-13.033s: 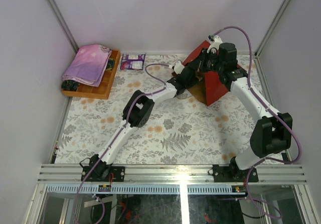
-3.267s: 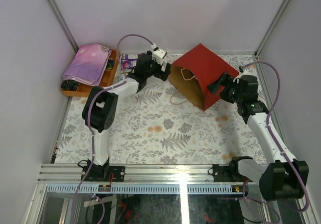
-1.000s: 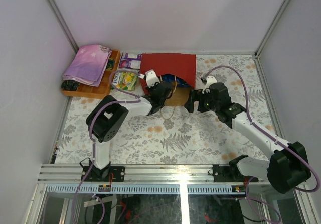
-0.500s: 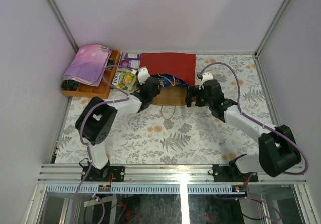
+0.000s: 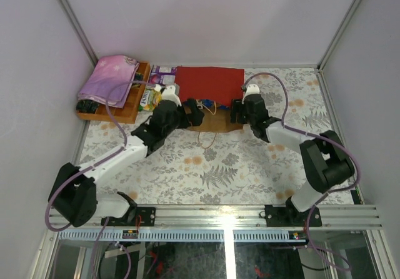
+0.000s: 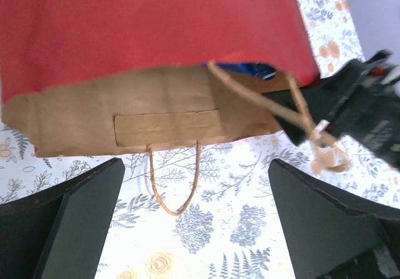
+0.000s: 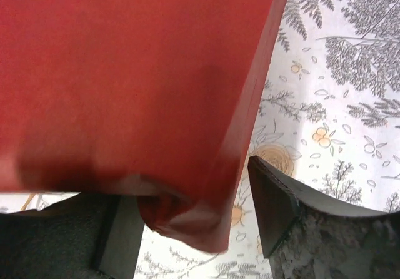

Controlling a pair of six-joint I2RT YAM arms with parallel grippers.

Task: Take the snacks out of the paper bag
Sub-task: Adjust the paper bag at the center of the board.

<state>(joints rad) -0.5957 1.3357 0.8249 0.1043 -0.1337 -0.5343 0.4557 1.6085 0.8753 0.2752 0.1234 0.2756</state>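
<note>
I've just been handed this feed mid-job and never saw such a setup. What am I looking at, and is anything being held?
Two robot arms, the left arm and the right arm, are bolted at the near edge of a flowered table. The wide picture comes from a fixed camera above and behind them. The other two come from a camera on each wrist, so the dark wedges are that arm's own fingers. The red paper bag lies flat, brown mouth toward the arms, a blue packet inside. Left of it lie a yellow-green packet and a purple-white packet, then a tray with a folded pink cloth. The left pincer stands wide open before the mouth, empty. The right pincer straddles a corner of the bag, jaws apart, not clamped.
</note>
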